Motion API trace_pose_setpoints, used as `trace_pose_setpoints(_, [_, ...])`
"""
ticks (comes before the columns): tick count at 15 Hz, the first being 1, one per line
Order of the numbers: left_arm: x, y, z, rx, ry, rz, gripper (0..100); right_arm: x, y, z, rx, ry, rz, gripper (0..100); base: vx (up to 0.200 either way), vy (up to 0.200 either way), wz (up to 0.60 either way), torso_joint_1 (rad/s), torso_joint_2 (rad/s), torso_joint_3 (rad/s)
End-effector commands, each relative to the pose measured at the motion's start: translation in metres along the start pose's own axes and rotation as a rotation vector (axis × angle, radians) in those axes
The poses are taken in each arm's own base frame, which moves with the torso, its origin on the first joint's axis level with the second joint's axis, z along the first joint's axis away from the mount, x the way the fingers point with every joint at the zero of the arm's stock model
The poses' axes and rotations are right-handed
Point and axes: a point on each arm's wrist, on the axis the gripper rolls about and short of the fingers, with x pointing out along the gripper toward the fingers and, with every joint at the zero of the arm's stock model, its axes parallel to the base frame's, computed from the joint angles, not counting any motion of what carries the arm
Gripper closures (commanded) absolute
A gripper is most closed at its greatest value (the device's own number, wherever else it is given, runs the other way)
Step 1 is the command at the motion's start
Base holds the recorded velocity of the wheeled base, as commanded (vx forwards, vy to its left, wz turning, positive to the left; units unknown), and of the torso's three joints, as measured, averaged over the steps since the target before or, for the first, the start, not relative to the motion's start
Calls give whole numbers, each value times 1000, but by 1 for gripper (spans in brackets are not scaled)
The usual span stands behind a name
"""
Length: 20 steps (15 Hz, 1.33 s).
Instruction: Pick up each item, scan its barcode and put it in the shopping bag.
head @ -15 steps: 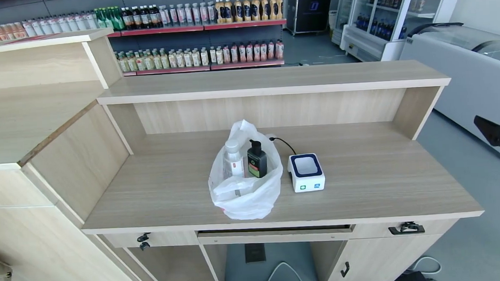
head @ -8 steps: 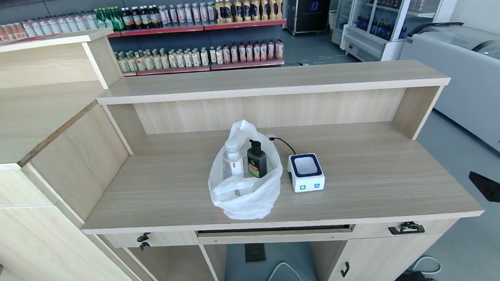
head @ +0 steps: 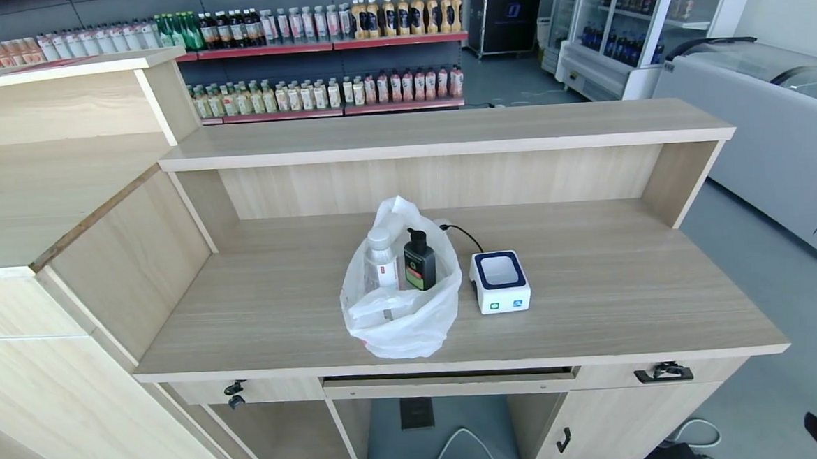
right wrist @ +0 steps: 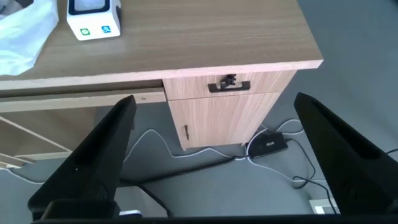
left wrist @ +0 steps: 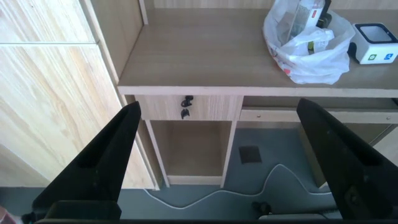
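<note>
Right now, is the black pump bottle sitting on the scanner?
No, the black pump bottle stands inside the shopping bag next to the clear bottle; the scanner beside the bag has nothing on it.

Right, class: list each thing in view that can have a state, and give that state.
shopping bag: open, upright on counter.
clear bottle: upright in bag, capped.
dark bottle: upright in bag.
scanner: beside bag, cable attached.
left tool: open, empty.
right tool: open, empty.
</note>
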Motion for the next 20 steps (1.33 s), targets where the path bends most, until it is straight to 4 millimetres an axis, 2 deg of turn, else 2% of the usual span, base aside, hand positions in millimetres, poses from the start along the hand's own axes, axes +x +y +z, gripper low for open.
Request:
trace_pose_setpoints(1, [0,0,0,0,0,0,0,-44,-1,-39,-9,-160,53,0,0,0,0,0,0,0])
trace_pose_setpoints(4, [0,0,0,0,1,0,0,-48,-2,-41,-16,-202,81,0,0,0,0,0,0,0])
trace_pose_setpoints(10, [0,0,0,0,0,0,0,-47,-2,-45,65,-165,90,0,0,0,0,0,0,0])
trace_pose_setpoints(20, [0,0,0,0,0,0,0,-47,-2,-45,65,-165,90,0,0,0,0,0,0,0])
